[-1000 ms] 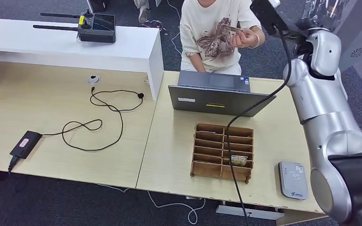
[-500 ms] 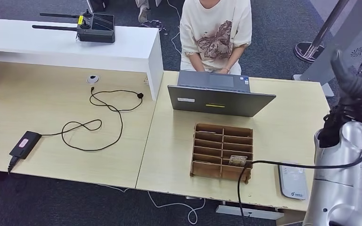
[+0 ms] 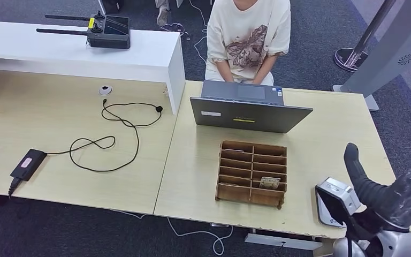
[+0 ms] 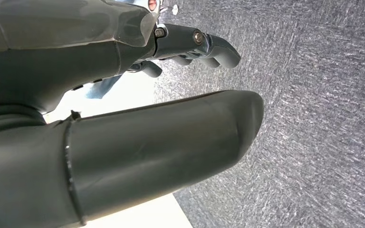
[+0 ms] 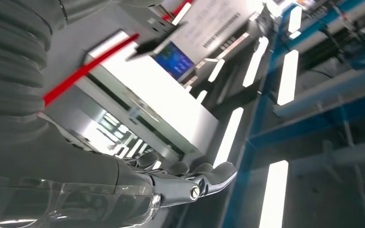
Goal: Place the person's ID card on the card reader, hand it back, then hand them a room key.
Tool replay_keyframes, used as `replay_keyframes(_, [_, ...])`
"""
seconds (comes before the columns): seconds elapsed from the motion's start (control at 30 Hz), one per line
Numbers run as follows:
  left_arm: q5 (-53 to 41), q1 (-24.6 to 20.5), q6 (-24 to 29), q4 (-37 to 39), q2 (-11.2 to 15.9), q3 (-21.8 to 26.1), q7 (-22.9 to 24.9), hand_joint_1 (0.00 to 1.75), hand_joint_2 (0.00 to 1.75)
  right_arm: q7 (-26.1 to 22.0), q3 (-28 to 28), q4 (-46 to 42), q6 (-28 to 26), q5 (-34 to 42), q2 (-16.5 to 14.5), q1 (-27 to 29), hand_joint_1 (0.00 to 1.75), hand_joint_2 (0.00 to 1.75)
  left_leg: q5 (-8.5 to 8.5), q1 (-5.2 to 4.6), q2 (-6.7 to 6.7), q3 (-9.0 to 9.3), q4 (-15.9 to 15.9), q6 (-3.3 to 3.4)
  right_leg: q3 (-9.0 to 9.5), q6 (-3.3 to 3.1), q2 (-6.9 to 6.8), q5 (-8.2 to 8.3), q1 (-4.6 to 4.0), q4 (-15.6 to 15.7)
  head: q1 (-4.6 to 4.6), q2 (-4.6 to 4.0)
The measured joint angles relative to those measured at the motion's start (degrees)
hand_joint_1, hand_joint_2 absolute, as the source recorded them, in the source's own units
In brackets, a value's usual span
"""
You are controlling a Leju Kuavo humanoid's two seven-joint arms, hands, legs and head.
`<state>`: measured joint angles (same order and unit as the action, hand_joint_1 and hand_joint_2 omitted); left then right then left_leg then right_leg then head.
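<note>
Head view: right hand (image 3: 388,195) sits nearest, at the desk's near right corner, thumb raised and fingers apart, nothing in it; it overlaps the white card reader (image 3: 333,205), which lies flat on the desk (image 3: 326,144) with no card visible on it. The ID card can't be picked out in any picture. Just left of the reader is one brown divided organizer (image 3: 252,172), two columns of slots; one slot in the right column near the front holds a small card-like item (image 3: 270,182), likely a room key, thin white cards also show in the left column. Behind it, one grey laptop (image 3: 249,107), lid toward the camera, and one person (image 3: 248,40) in a cream printed shirt seated at it. On the left desk section: one black adapter (image 3: 28,163) with a looping black cable (image 3: 109,138). Farther back, a white counter (image 3: 80,51) carries one black controller with antennas (image 3: 107,31). Floor is dark grey carpet (image 3: 310,53). Left wrist view: left hand (image 4: 138,118) over carpet, fingers lightly curled and empty. Right wrist view points up at ceiling light strips (image 5: 285,76).
</note>
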<state>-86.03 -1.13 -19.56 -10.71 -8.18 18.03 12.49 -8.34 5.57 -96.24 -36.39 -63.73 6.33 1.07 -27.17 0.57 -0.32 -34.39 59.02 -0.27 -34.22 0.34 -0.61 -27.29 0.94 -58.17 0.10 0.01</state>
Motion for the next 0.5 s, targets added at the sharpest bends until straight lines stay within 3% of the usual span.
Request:
replay_keyframes(0.3, [-0.33, 0.05, 0.43, 0.0, 0.1, 0.35, 0.41, 0.0, 0.0, 14.03, 5.54, -5.05, 12.9, -13.36, -2.65, 10.45, 0.0, 1.75, 0.0, 0.02, 0.04, 0.0, 0.0, -0.01, 0.0, -0.02, 0.04, 0.0, -0.01, 0.0, 0.01, -0.01])
replay_keyframes(0.5, [-0.42, 0.16, 0.81, 0.0, 0.15, 0.35, -0.04, 0.0, 0.0, 17.61, 8.69, -5.45, 17.63, -16.76, -2.61, 11.94, 0.0, 1.75, 0.0, 0.01, 0.09, 0.01, 0.0, -0.01, 0.0, -0.03, 0.08, 0.01, -0.01, 0.0, 0.01, 0.0])
